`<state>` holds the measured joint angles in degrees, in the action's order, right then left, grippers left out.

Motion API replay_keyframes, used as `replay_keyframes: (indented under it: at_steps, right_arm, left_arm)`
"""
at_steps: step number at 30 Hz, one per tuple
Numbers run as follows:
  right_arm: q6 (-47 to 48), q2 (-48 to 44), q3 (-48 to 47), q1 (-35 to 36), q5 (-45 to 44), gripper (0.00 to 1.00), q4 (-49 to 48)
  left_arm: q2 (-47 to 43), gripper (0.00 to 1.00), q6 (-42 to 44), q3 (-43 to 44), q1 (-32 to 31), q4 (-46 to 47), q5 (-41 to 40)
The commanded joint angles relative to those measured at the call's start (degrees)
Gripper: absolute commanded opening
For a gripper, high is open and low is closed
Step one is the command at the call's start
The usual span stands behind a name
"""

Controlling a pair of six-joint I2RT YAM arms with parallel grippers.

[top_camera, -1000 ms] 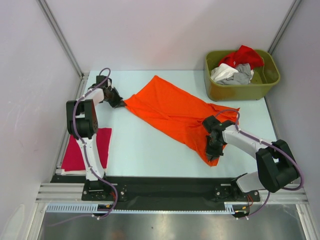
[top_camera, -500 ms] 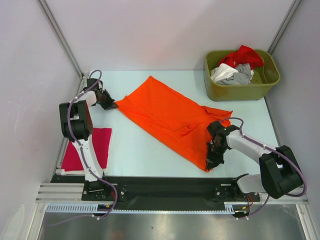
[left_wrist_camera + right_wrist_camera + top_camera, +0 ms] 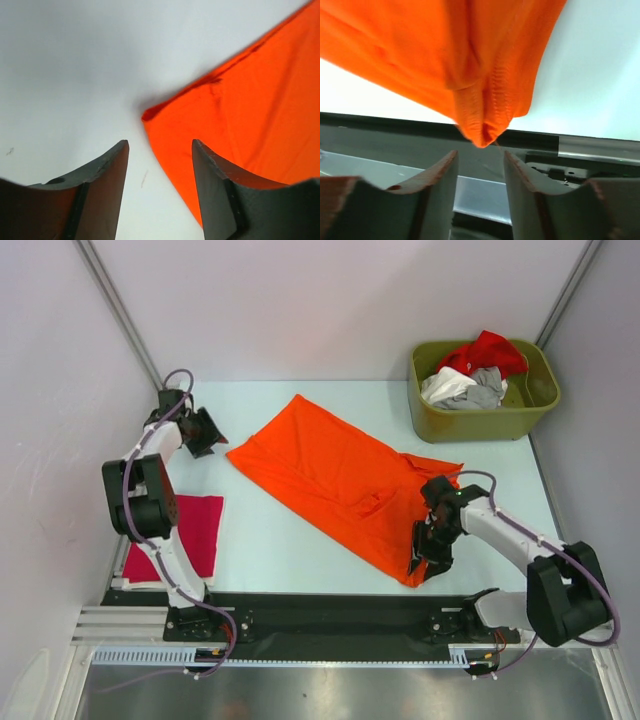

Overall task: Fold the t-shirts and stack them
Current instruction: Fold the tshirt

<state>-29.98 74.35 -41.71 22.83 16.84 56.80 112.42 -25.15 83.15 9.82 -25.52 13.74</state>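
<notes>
While looking down from above, sees the orange t-shirt (image 3: 335,475) spread flat on a slant across the table (image 3: 280,540), one corner far left, another near right. Finds the left gripper (image 3: 205,430) just beside the far-left corner, fingers parted, nothing between them, cloth untouched. Finds the right gripper (image 3: 425,558) at the near-right corner, jaws likewise apart, the bunched cloth tip just ahead of the fingertips, not pinched. Shows a magenta t-shirt (image 3: 205,530) lying flat near the left arm's base. Shows a red t-shirt (image 3: 490,350), a white t-shirt (image 3: 445,385) and a grey t-shirt (image 3: 485,392) heaped in the olive bin (image 3: 480,425), far right.
</notes>
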Motion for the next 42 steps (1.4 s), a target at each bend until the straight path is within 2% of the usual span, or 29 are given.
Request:
replay_keyframes:
  at_steps: [1, 4, 8, 9, 11, 12, 13, 14, 18, 24, 32, 38, 42]
  right_arm:
    - [0.8, -4.3, -5.5, -2.8, -1.2, 0.52, 1.4]
    - [1.4, -5.1, -8.2, -5.9, -1.7, 0.65, -1.9]
    - [2.7, -1.0, -12.2, -9.9, -2.7, 0.68, -8.7]
    - [3.7, 0.3, -14.4, -11.2, -3.3, 0.68, -9.4]
    - [4.9, 3.9, -16.8, -12.8, -2.6, 0.65, -12.0]
    - [6.0, 5.0, -17.8, -14.3, -1.6, 0.61, -12.7]
    - [6.3, 7.7, -20.1, -15.0, -1.2, 0.52, -13.5]
    - [6.5, 8.8, -20.9, -15.8, -0.9, 0.49, -14.0]
    - [7.2, 13.5, -22.1, -18.6, 1.0, 0.47, -17.5]
    - [6.2, 17.3, -20.2, -18.8, 4.3, 0.47, -24.6]
    - [6.7, 21.2, -20.6, -18.9, 3.1, 0.57, -27.9]
    - [6.6, 21.6, -18.1, -18.3, 1.5, 0.57, -32.3]
    - [6.7, 22.6, -17.7, -16.9, 0.9, 0.53, -34.5]
  left_arm:
    - [-9.3, 0.59, 3.7, -1.3, -1.4, -0.6, 0.2]
    - [-13.4, 0.64, 5.1, -4.0, -6.8, 1.1, 3.1]
    - [-14.4, 0.66, 5.1, -6.9, -19.0, 4.7, 10.7]
    - [-14.2, 0.66, 5.3, -7.0, -24.7, 5.5, 10.8]
    - [-13.8, 0.66, 5.5, -7.2, -30.1, 6.5, 10.6]
    - [-13.5, 0.64, 5.3, -7.2, -34.7, 7.5, 9.5]
    - [-12.8, 0.60, 4.8, -7.0, -36.5, 8.2, 9.6]
    - [-12.2, 0.59, 4.3, -6.7, -38.2, 8.6, 9.7]
    - [-9.4, 0.61, 5.4, -4.4, -46.6, 8.7, 6.8]
    - [-4.8, 0.66, 7.7, -2.4, -51.2, 7.9, 2.9]
    - [2.2, 0.68, 7.1, 1.8, -54.0, 6.4, 1.8]
    - [5.1, 0.65, 6.8, 4.7, -54.4, 4.3, 0.1]
    - [6.2, 0.61, 6.5, 5.6, -54.4, 3.5, 0.1]
